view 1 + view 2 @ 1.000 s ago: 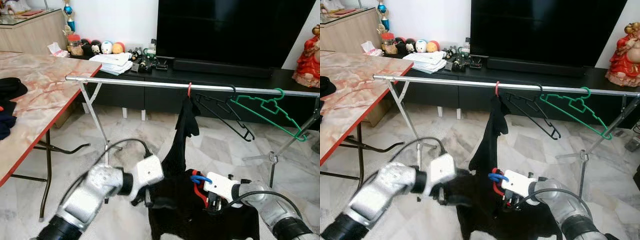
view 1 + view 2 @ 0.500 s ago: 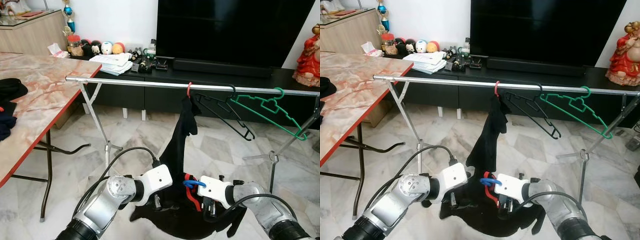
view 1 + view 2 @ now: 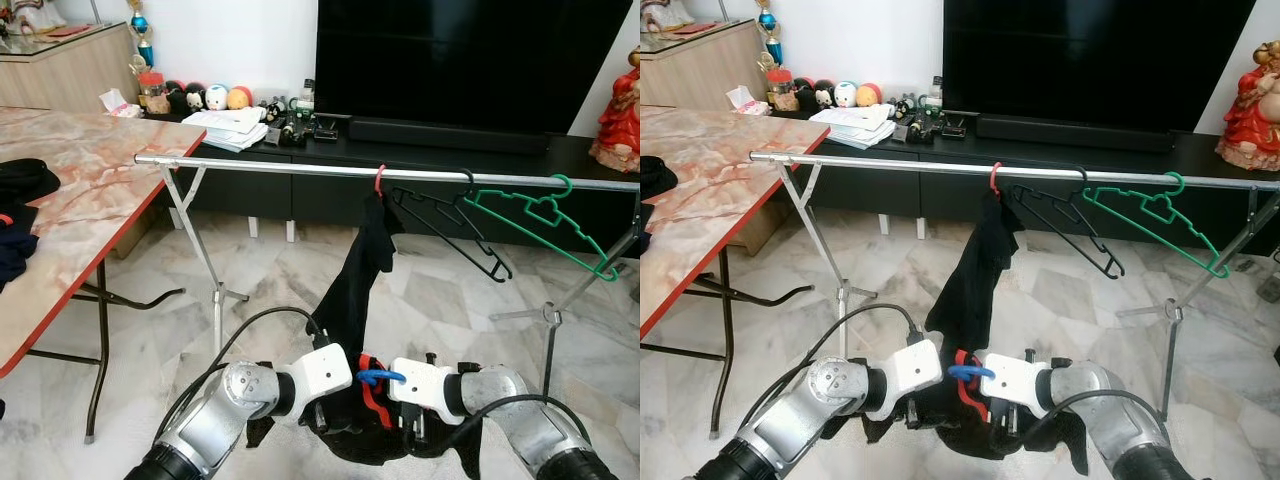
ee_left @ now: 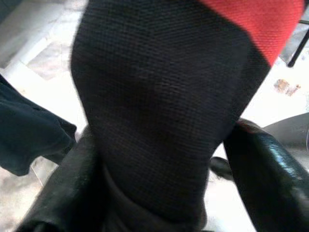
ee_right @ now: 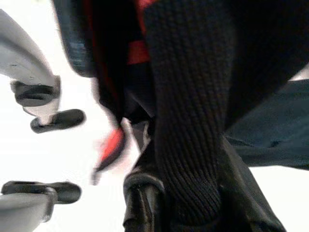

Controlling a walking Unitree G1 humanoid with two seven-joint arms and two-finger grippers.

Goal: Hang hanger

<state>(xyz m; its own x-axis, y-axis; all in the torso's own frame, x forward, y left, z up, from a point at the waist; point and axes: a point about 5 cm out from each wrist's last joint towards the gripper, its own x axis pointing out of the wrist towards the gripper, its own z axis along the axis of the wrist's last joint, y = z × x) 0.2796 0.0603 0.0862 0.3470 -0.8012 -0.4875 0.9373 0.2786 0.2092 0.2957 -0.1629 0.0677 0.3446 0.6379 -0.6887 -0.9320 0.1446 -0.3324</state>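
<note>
A silver clothes rail crosses the room. A red hanger hook sits on it near the middle, and a black garment droops from it toward the floor. My left gripper and right gripper are low under the rail, close together, both shut on a separate black garment with red trim. In the left wrist view black fabric is pinched between the two fingers. The right wrist view shows knit fabric clamped the same way.
An empty black hanger and a green hanger hang on the rail to the right. The rack's legs stand on the marble floor. A marble table with dark clothes stands left. A black TV console lies behind.
Both grippers have moved closer together under the rail, carrying the garment with red trim. The bundle now looks smaller.
</note>
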